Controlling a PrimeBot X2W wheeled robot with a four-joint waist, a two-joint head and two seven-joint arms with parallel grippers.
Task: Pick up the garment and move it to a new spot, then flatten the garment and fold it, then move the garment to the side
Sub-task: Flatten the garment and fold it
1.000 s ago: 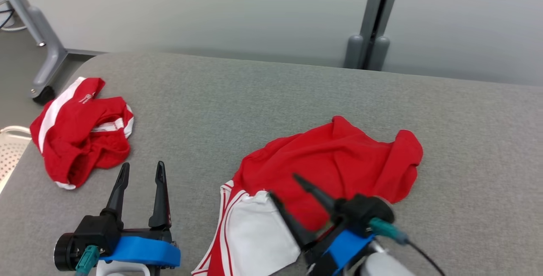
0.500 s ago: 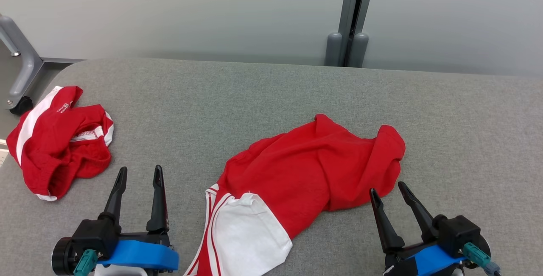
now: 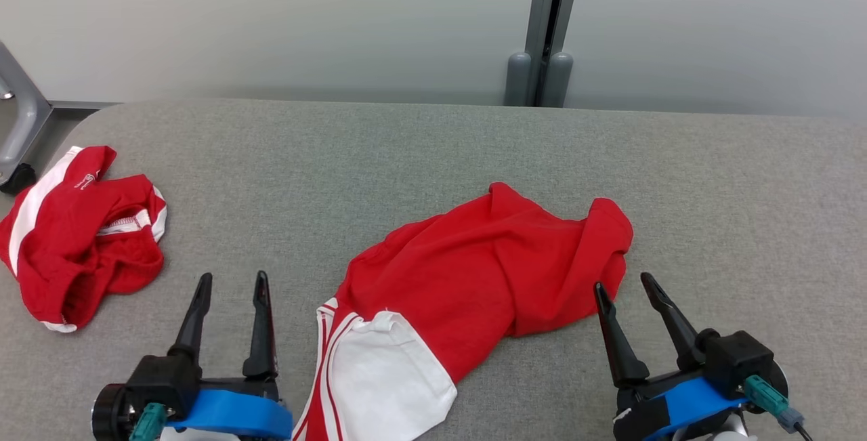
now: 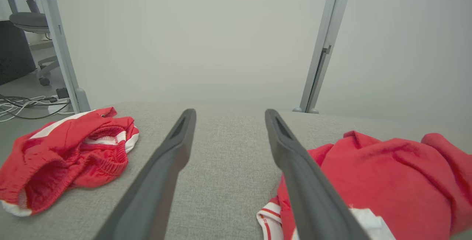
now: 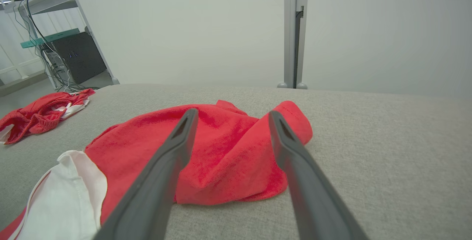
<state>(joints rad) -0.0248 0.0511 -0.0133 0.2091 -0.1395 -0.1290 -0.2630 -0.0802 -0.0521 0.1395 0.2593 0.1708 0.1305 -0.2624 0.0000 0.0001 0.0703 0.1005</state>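
The right gripper (image 3: 621, 280), with its two long dark fingers, was drawn back from over the near part of the crumpled red and white fabric garment (image 3: 488, 271). It was brought to the near right, just beside the garment's right edge, above the grey fabric-covered table (image 3: 745, 224). The head camera was turned slightly rightward.

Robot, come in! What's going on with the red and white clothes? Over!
Left gripper open, empty. Right gripper open, empty. Red and white garment crumpled between them, not yet folded. Second red garment bunched far left, out of the way.
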